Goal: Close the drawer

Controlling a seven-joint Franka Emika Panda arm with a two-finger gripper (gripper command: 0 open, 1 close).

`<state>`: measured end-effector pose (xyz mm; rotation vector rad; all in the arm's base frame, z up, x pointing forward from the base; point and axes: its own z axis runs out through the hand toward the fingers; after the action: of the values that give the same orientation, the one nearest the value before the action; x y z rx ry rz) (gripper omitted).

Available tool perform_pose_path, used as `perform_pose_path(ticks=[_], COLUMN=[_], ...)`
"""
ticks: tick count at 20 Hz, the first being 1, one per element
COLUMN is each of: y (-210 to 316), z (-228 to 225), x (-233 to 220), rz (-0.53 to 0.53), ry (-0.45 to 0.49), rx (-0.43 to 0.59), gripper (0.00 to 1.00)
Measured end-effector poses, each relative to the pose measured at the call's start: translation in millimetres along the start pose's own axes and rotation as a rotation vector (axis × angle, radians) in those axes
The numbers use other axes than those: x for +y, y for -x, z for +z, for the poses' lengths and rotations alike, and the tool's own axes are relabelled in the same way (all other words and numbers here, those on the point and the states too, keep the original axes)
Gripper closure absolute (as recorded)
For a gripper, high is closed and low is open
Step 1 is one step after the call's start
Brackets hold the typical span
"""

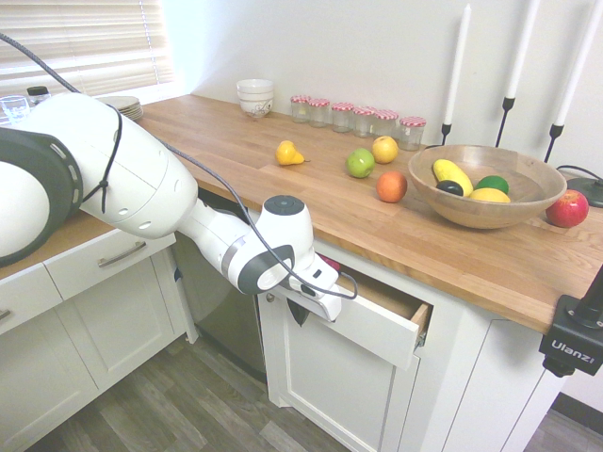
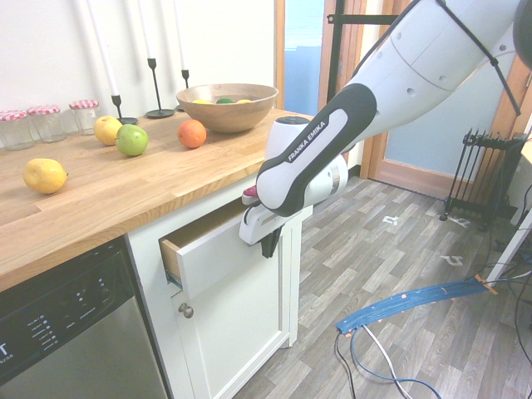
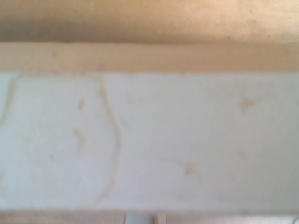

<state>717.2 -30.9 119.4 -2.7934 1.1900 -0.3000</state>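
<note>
The drawer [image 1: 377, 325] under the wooden countertop stands partly pulled out, its white front away from the cabinet and a light wood side [image 2: 170, 256] showing. My gripper [image 1: 303, 309] sits against the outer face of the drawer front [image 2: 218, 253], near its end and top edge. Its hand covers the handle, which I cannot see. The wrist view is filled from close by with the white front of the drawer [image 3: 149, 140], blurred, with a darker wood strip above it.
On the countertop [image 1: 490, 259] stand a wooden bowl [image 1: 485, 188] of fruit, loose fruit, jars and candlesticks. A white cabinet door [image 2: 237, 332] with a knob is below the drawer; a dishwasher [image 2: 66, 332] is beside it. Narrower white drawers [image 1: 108, 256] lie further along.
</note>
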Motion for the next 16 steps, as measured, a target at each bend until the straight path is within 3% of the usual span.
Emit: perform_pose_path(ticks=[16], y=[-32], z=[14], x=[-26], rz=[0.013], ry=[-0.041], rx=[0.103], gripper=[1.00])
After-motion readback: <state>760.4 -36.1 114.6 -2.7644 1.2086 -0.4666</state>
